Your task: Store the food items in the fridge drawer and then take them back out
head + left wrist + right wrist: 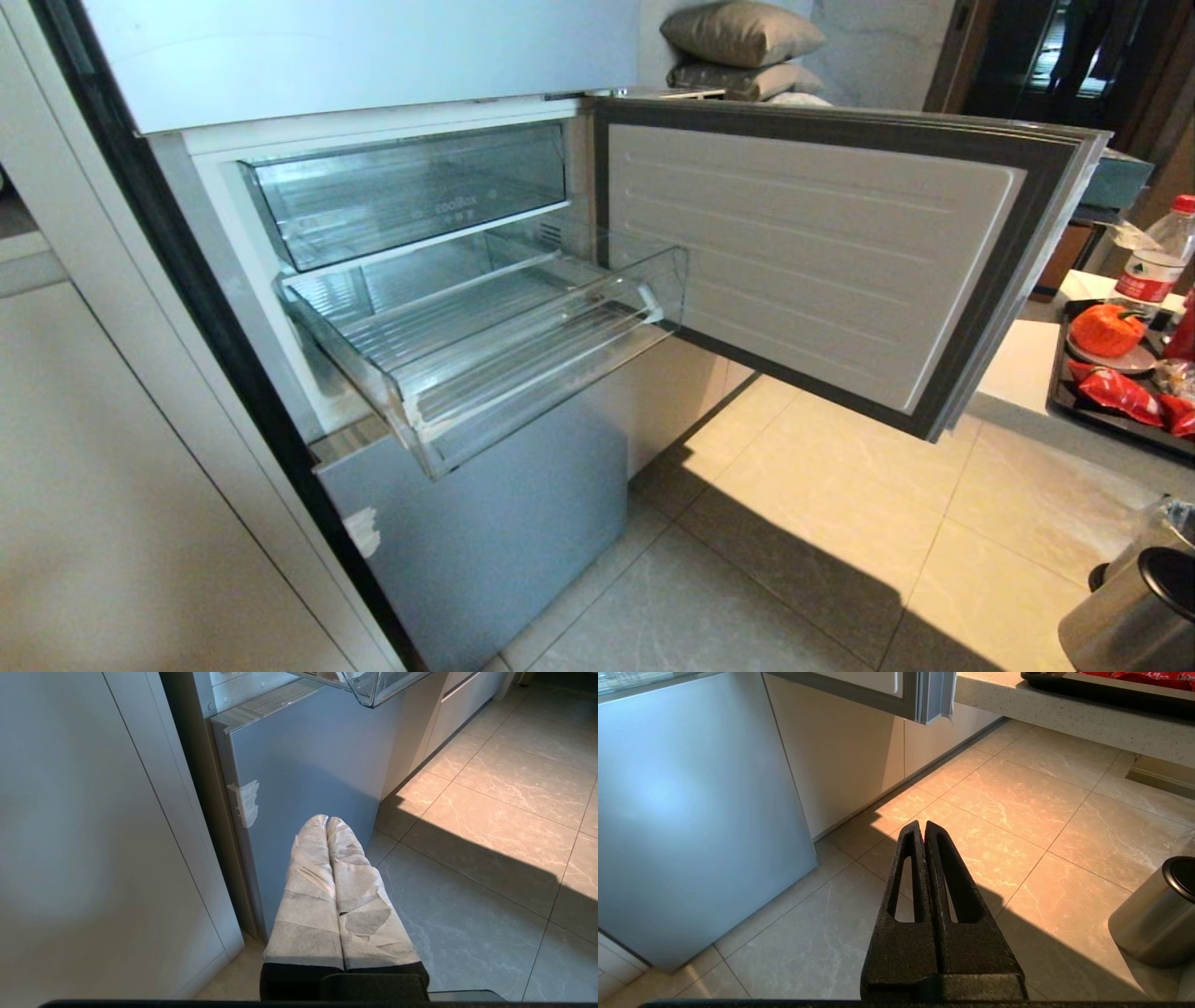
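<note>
Both of our claws hang low, out of the head view. Our left claw [327, 820], its fingers wrapped in white tape, is clenched on nothing and points at the silver-grey lower fridge panel [308, 765]. Our right claw [923, 825], bare and black, is clenched too and empty, over the tiled floor [1017, 802] near a metal bin [1153, 914].

Ahead, the fridge door [822, 252] stands swung open to our right. The fridge drawer [495, 345] is pulled well out beneath a taller clear drawer [411, 191], and we see nothing inside it. One orange-red food item [1106, 329] sits on a small plate on a dark tray [1074, 406] on the worktop [1018, 364] at far right, beside red snack packets [1116, 392] and a bottle [1158, 257].
</note>
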Available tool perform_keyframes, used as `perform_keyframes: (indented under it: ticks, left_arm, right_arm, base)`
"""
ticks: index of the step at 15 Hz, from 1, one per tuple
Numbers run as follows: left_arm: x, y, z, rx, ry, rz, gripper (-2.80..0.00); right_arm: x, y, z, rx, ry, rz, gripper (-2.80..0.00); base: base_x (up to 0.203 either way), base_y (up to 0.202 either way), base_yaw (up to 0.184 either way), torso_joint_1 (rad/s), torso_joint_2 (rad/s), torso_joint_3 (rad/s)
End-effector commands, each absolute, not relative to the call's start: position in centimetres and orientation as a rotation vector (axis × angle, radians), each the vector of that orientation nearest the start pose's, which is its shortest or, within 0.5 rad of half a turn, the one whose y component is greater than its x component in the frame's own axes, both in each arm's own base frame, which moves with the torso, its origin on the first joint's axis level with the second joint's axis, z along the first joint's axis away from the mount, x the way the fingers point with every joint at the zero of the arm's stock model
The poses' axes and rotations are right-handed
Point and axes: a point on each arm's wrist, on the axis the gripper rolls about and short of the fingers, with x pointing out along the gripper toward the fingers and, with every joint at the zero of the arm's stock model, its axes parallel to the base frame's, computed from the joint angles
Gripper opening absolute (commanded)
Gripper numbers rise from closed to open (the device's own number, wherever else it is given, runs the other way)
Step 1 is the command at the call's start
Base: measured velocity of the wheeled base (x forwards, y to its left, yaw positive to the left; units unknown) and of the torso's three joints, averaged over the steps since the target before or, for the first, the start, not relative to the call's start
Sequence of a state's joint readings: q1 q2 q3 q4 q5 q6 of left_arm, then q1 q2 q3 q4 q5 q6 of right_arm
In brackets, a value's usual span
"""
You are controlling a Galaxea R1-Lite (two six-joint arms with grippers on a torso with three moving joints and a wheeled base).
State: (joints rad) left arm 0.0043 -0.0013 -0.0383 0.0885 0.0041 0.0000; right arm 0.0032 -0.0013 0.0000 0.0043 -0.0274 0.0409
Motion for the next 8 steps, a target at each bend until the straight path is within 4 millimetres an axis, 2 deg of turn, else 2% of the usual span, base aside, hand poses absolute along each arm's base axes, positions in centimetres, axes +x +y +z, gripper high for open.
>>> perform_keyframes:
  ticks: [1, 4, 8]
  left_arm:
    - [-2.61, 0.0, 7.69, -0.002, 0.049, 0.009, -2.8]
    - [-2.61, -0.01, 7.69, -0.002, 0.049, 0.011, -2.8]
    - [-2.61, 0.0, 7.69, -0.002, 0.049, 0.009, -2.8]
  right_arm:
    - [-2.28, -0.07, 7.5, 0.041, 0.004, -0.025, -2.8]
    - [-2.28, -0.07, 7.5, 0.041, 0.004, -0.025, -2.8]
    - [-2.28, -0.07, 7.5, 0.038, 0.004, -0.025, -2.8]
  base:
    - [0.0, 0.0, 0.0, 0.0, 0.0, 0.0]
    - [0.0, 0.0, 0.0, 0.0, 0.0, 0.0]
    - [0.177, 0.0, -0.003, 0.007, 0.0, -0.002]
